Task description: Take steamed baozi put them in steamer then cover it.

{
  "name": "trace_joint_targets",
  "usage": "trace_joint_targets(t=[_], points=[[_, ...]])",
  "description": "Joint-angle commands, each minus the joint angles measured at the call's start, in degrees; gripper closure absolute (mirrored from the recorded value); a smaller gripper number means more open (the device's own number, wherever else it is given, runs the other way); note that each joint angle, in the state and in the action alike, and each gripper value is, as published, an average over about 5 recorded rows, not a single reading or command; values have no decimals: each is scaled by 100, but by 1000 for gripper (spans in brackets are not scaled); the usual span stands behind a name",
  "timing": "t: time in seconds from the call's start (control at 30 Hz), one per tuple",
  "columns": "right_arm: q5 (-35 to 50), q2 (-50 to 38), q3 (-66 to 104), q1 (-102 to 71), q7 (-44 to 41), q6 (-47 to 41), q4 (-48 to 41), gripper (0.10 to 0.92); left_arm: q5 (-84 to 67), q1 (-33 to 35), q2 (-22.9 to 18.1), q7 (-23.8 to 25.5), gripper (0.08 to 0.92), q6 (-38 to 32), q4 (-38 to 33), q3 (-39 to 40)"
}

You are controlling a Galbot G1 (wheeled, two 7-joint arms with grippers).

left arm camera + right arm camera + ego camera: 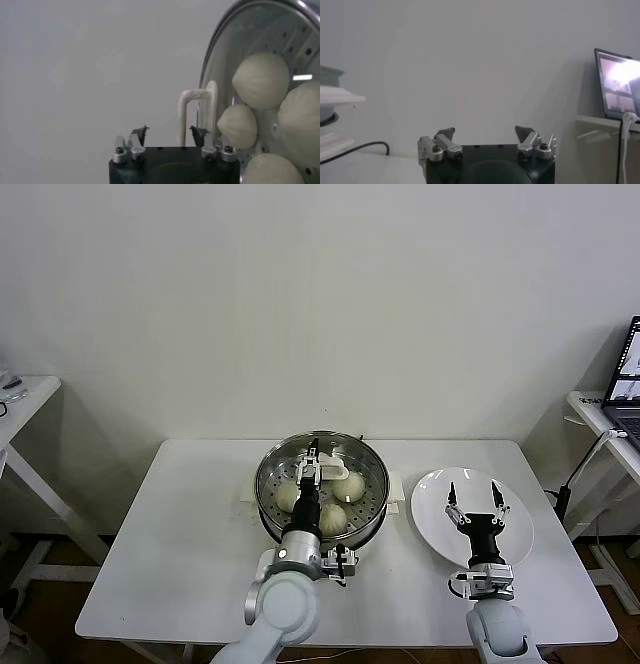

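Observation:
The steamer [372, 502], a shiny steel pot on a white base, stands mid-table. The clear glass cover [362, 462] lies on it, with its cream handle [337, 472] at the centre. Three baozi [348, 485] show through the glass in the head view, and several baozi [261, 80] show in the left wrist view. My left gripper [317, 460] hovers over the cover, open and empty. In the left wrist view [170, 131] the handle [192, 107] stands just beyond its fingertips, near one of them. My right gripper [473, 496] is open and empty over the plate.
An empty white plate [520, 534] lies right of the steamer. A laptop [630, 374] sits on a side table at the far right, with cables hanging off it. Another small table [25, 399] stands at the far left. A wall is close behind.

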Motion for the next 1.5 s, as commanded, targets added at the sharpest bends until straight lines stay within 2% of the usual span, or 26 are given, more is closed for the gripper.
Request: trace_joint_targets(t=[0.03,0.23,0.33,0.4,0.47,0.57,0.63,0.77,0.9,0.97,1.17,1.5], points=[[6,-10,2,14,5,-5,5,203,-319,350,477,91,209,30,-1023,-21],[174,-77,-24,-16,107,-245,145,203,-1217,635,1034,53,178,24,-1836,-274],[431,-131,-80,-59,218,-626,309,203,-2016,843,1327,-209,177,10,-2227,-641],[580,-164,-96,-110,240,-833,439,203,-2929,1007,1446,-721,177,-74,-2346,-1055],[762,-191,-95,-184,207,-964,573,203,-4037,1141,1479,-1520,177,-368,-2264,-1494],[1093,-219,-68,-323,68,-945,742,203,-5887,1304,1387,-2696,177,-1188,-1810,-2138],[1300,-238,-46,-404,-4,-905,817,203,-6952,1380,1265,-3058,177,-1900,-1379,-2557],[1516,-276,-1,-505,-32,-919,904,203,-8324,1333,987,-2980,177,-3102,-346,-3277],[1653,-280,58,-550,-51,-942,918,203,-8675,1258,823,-2406,177,-4034,445,-3707],[1673,-286,61,-586,-68,-957,922,203,-8803,1279,835,-2131,177,-4285,681,-3750],[1678,-234,60,-693,-118,-938,985,203,-8997,1304,848,-1767,177,-4529,1159,-3724],[1548,-156,89,-938,-190,-917,1130,203,-8861,1468,818,-1698,177,-4609,1139,-3702]])
